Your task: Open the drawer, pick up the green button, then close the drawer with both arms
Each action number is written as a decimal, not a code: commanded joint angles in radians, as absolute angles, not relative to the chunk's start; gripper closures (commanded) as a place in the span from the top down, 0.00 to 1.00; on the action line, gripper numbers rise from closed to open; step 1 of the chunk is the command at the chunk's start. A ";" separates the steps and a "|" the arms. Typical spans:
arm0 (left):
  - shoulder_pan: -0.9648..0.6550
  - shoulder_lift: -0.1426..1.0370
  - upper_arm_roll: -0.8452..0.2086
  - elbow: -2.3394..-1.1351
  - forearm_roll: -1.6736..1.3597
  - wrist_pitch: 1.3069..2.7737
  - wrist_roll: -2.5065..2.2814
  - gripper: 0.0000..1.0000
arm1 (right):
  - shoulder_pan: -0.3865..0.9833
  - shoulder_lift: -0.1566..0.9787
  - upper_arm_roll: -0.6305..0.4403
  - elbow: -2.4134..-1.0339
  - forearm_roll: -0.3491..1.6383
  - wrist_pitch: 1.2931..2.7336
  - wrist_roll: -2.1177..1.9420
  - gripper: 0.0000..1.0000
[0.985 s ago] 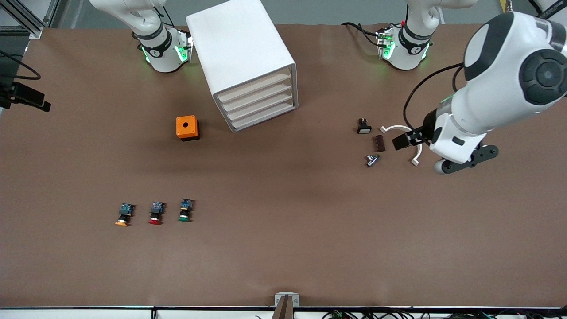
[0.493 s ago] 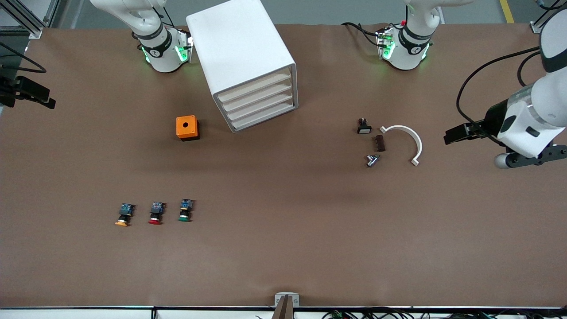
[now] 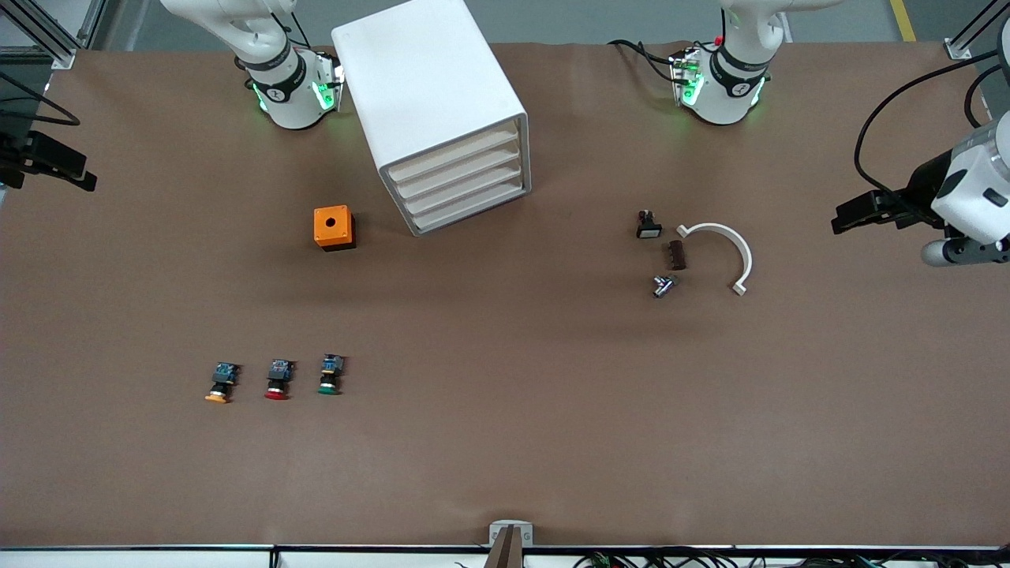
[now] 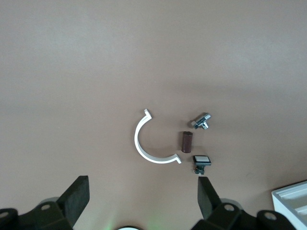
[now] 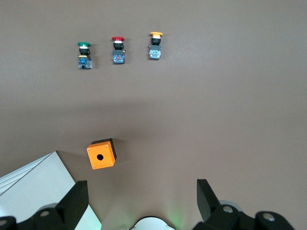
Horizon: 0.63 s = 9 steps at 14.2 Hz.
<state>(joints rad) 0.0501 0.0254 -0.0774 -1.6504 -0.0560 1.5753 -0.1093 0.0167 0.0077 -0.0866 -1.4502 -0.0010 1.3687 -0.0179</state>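
Note:
The green-capped button (image 3: 329,375) lies on the bare table, nearer to the front camera than the orange box; it also shows in the right wrist view (image 5: 84,53). The white cabinet (image 3: 442,102) has four drawers (image 3: 461,185), all shut. My left gripper (image 3: 856,214) is open and empty, up in the air over the left arm's end of the table; its fingers (image 4: 79,189) stand wide apart. My right gripper (image 3: 59,167) is open and empty, high over the right arm's end of the table, with spread fingers (image 5: 204,191).
A red-capped button (image 3: 278,379) and a yellow-orange-capped one (image 3: 221,383) lie beside the green one. An orange box (image 3: 334,227) stands by the cabinet. A white half ring (image 3: 730,244), a brown piece (image 3: 675,255), a metal part (image 3: 663,285) and a small switch (image 3: 648,225) lie toward the left arm's end.
My left gripper has swung away from over the small parts to the left arm's end of the table. The right gripper has barely shifted. Nothing on the table has moved.

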 commanded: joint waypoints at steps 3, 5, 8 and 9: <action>0.046 -0.087 -0.075 -1.782 -0.037 1.647 -0.087 0.99 | -0.011 -0.017 -0.066 -1.463 0.009 1.385 -0.020 1.00; 0.051 -0.132 -0.080 -1.813 -0.037 1.681 -0.087 0.99 | -0.008 -0.021 -0.063 -1.462 0.011 1.381 -0.015 1.00; 0.046 -0.147 -0.086 -1.774 -0.037 1.681 -0.087 0.99 | -0.011 -0.038 -0.066 -1.463 0.021 1.382 -0.015 1.00; 0.046 -0.144 -0.090 -1.743 -0.037 1.680 -0.086 0.99 | -0.011 -0.044 -0.067 -1.463 0.037 1.385 -0.015 1.00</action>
